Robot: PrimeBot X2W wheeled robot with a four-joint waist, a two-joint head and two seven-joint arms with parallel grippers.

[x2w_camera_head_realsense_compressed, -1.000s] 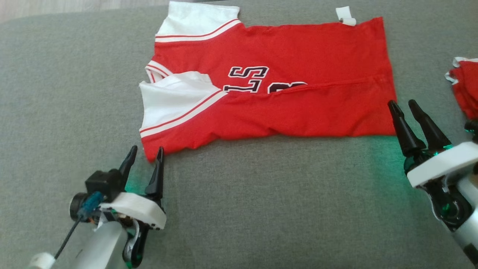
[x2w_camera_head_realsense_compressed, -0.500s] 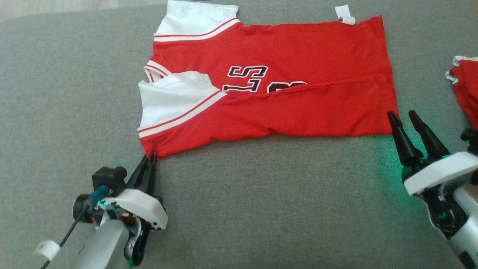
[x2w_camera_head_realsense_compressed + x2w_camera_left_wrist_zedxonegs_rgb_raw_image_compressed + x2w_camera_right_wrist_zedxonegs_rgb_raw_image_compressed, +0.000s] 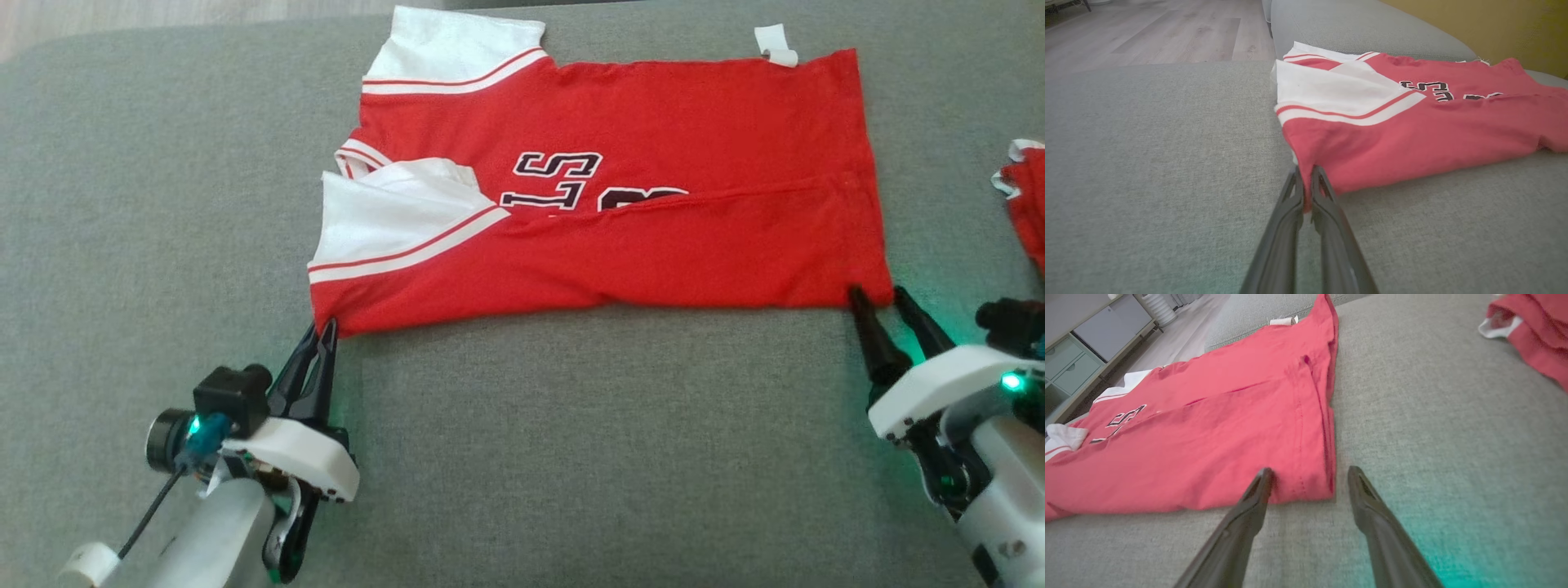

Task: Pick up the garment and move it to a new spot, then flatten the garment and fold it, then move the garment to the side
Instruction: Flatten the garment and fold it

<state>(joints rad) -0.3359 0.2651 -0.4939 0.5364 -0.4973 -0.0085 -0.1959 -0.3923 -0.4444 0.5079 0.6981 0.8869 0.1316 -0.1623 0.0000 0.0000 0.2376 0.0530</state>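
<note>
The garment (image 3: 620, 188) is a red jersey with white sleeves and black lettering, lying partly folded on the grey cushion (image 3: 571, 449). My left gripper (image 3: 321, 328) is shut on the garment's near left corner; the left wrist view shows the red cloth (image 3: 1392, 139) pinched between the fingers (image 3: 1290, 204). My right gripper (image 3: 875, 292) stands open at the near right corner. In the right wrist view its gripper (image 3: 1308, 471) straddles that corner of the garment (image 3: 1216, 445), one finger on each side.
Another red and white piece of clothing (image 3: 1024, 196) lies at the right edge, also in the right wrist view (image 3: 1531, 339). Wooden floor (image 3: 1147, 32) lies beyond the cushion's far edge. A white label (image 3: 775, 45) sticks out at the garment's far edge.
My left gripper closed on the garment's near left corner. My right gripper moved in from beside the garment's right edge to its near right corner. The camera shifted slightly.
</note>
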